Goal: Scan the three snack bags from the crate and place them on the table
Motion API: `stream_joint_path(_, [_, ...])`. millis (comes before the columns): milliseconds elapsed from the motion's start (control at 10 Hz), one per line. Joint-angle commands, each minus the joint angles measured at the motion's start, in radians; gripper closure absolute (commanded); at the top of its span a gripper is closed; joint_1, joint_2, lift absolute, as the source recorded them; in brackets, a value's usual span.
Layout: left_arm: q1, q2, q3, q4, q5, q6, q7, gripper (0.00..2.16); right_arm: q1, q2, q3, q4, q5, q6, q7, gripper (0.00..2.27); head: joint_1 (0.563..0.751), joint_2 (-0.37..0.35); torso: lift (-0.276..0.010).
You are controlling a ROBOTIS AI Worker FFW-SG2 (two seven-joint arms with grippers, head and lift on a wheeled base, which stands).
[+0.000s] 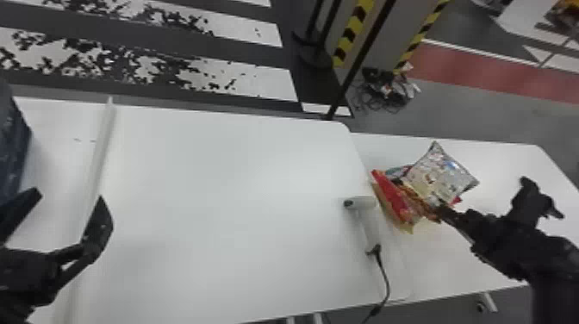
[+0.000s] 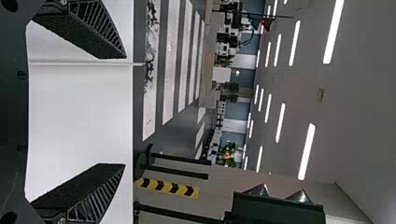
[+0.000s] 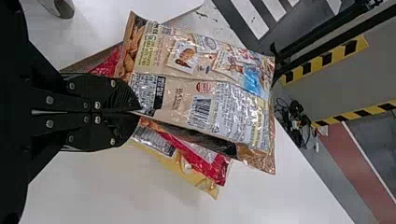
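Note:
My right gripper point(image 1: 439, 209) is over the right-hand table, its fingers at the near edge of a beige snack bag point(image 1: 439, 172). In the right wrist view the right gripper point(image 3: 135, 111) is shut on that beige bag point(image 3: 219, 102), whose barcode side faces the camera. Beneath it lie a red bag point(image 3: 217, 168) and a yellow bag point(image 3: 201, 182), heaped together; in the head view the red bag point(image 1: 390, 189) leans beside the scanner point(image 1: 364, 202). My left gripper point(image 1: 71, 207) stands open at the far left; in the left wrist view the left gripper point(image 2: 122, 111) has its fingers wide apart.
A dark blue crate point(image 1: 13, 142) stands at the left edge, beside a pale raised strip point(image 1: 101, 146) across the white table point(image 1: 224, 181). The scanner's black cable point(image 1: 385, 275) runs off the front edge. A second white table point(image 1: 487, 263) adjoins at the right.

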Motion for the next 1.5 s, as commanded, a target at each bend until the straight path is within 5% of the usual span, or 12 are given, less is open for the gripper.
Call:
stream_joint_path(0, [-0.001, 0.000, -0.001, 0.004, 0.001, 0.000, 0.000, 0.04, -0.002, -0.005, 0.000, 0.031, -0.001, -0.033, 0.001, 1.17, 0.695, -0.350, -0.062])
stream_joint_path(100, [-0.001, 0.000, -0.001, 0.004, -0.001, 0.000, 0.000, 0.04, -0.002, -0.004, 0.000, 0.037, -0.001, -0.051, -0.007, 0.00, 0.695, -0.350, -0.062])
stream_joint_path(300, [0.002, -0.002, 0.000, 0.003, -0.001, 0.000, 0.000, 0.04, 0.032, 0.002, 0.000, -0.020, -0.013, -0.110, -0.039, 0.06, 0.695, -0.350, -0.062])
stream_joint_path(800, [0.002, -0.008, -0.005, -0.002, -0.001, -0.003, 0.005, 0.04, 0.210, 0.120, 0.071, -0.439, 0.011, -0.217, -0.088, 0.07, 0.695, -0.350, -0.062])
stream_joint_path(1000, [0.002, -0.009, -0.012, -0.011, -0.007, -0.003, 0.029, 0.04, 0.298, 0.194, 0.187, -0.586, 0.048, -0.287, -0.076, 0.07, 0.695, -0.350, -0.062])
stream_joint_path(1400, [0.002, -0.017, -0.035, -0.030, -0.018, 0.000, 0.074, 0.04, 0.411, 0.243, 0.569, -0.617, 0.304, -0.659, -0.125, 0.08, 0.695, -0.342, -0.062])
